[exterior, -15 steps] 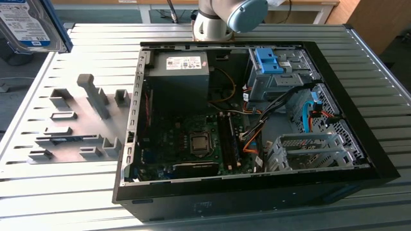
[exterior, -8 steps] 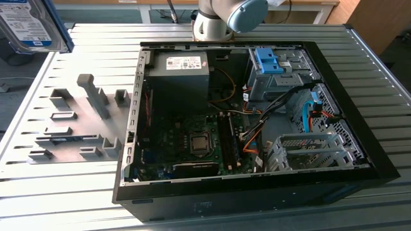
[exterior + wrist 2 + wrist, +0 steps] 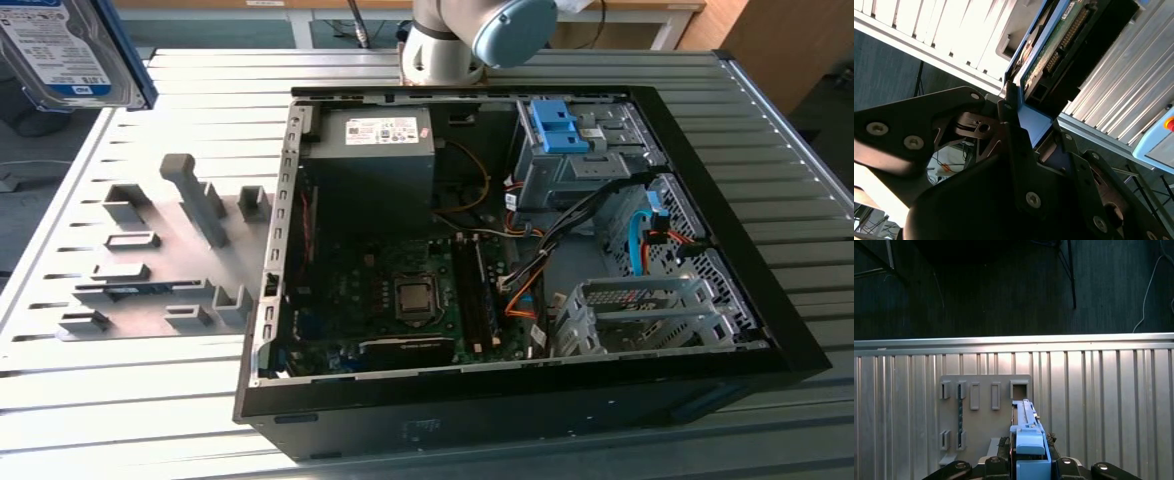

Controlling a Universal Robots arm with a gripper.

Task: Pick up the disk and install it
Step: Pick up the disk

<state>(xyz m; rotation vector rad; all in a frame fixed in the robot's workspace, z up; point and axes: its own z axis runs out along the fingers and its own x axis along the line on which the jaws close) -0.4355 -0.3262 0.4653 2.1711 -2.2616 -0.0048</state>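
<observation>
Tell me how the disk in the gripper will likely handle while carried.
Probably stiff: the disk is a flat metal-cased slab and shows no sag. Likely heavy for its size, so it may lever in the gripper, which clamps one end by the blue carrier frame. The exposed circuit board suggests it is fragile if knocked.

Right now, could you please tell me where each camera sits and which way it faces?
Exterior view: off the arm, raised, looking down on the slatted table and open computer case; the arm shows beyond it.
First wrist view: on the arm, looking past the gripper and held disk onto the table and grey fixture plate.
Second wrist view: on the arm, close behind the gripper, shut on the disk.
Shared: the disk shows in all three views.
</observation>
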